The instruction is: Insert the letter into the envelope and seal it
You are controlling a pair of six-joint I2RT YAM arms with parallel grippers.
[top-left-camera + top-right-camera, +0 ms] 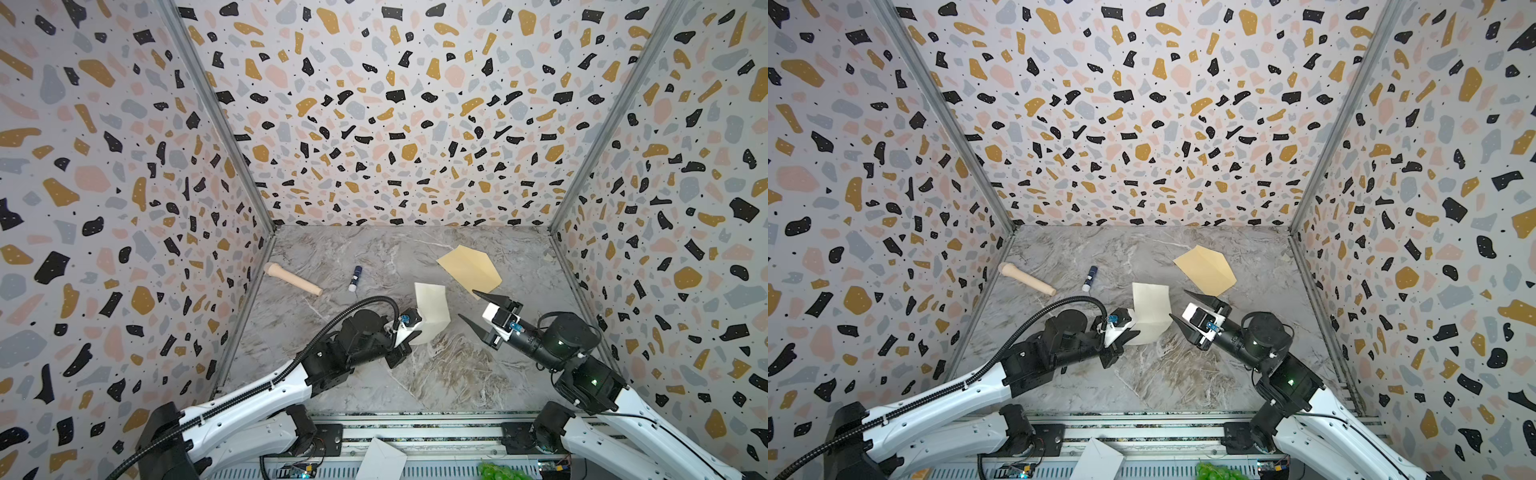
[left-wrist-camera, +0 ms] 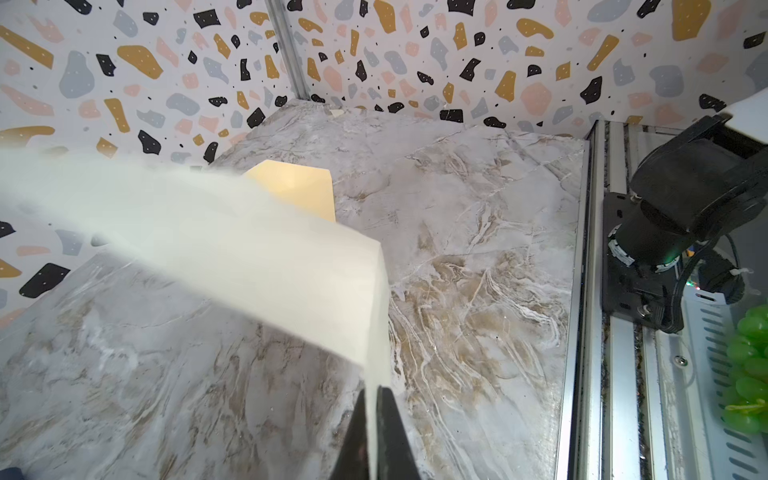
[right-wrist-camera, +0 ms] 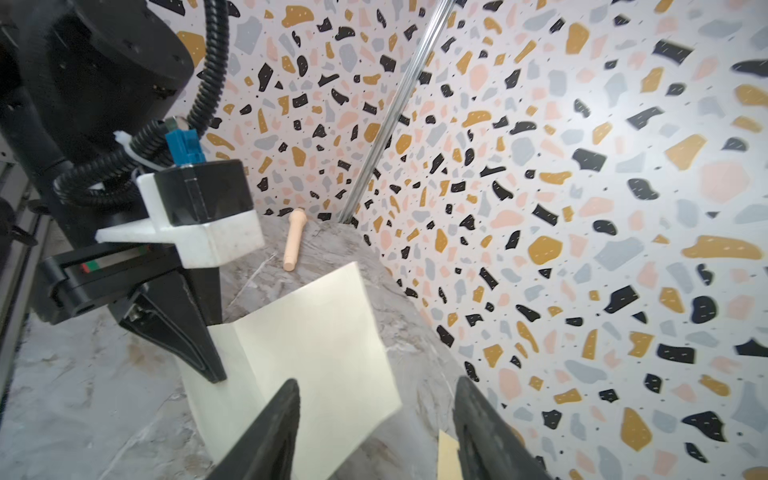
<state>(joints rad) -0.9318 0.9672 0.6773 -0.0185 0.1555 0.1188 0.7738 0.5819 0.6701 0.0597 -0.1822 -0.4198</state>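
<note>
The letter (image 1: pixel 432 307) (image 1: pixel 1150 307), a pale cream sheet bent along a crease, is lifted off the marble table near the middle. My left gripper (image 1: pixel 417 332) (image 1: pixel 1133 332) (image 2: pixel 374 390) is shut on its lower edge, and the sheet (image 2: pixel 249 249) runs away from the jaws. The tan envelope (image 1: pixel 469 270) (image 1: pixel 1206 268) (image 2: pixel 299 187) lies flat behind and to the right, its pointed flap open. My right gripper (image 1: pixel 468 304) (image 1: pixel 1178 304) (image 3: pixel 376 380) stands open just right of the letter (image 3: pixel 316 345), holding nothing, with a corner of the envelope (image 3: pixel 448 457) by one finger.
A wooden handle-shaped tool (image 1: pixel 293 279) and a small glue stick (image 1: pixel 355 278) lie at the back left of the table. Patterned walls close in three sides. On the front rail sit a white paper piece (image 1: pixel 382 459) and a green grape bunch (image 1: pixel 496 471).
</note>
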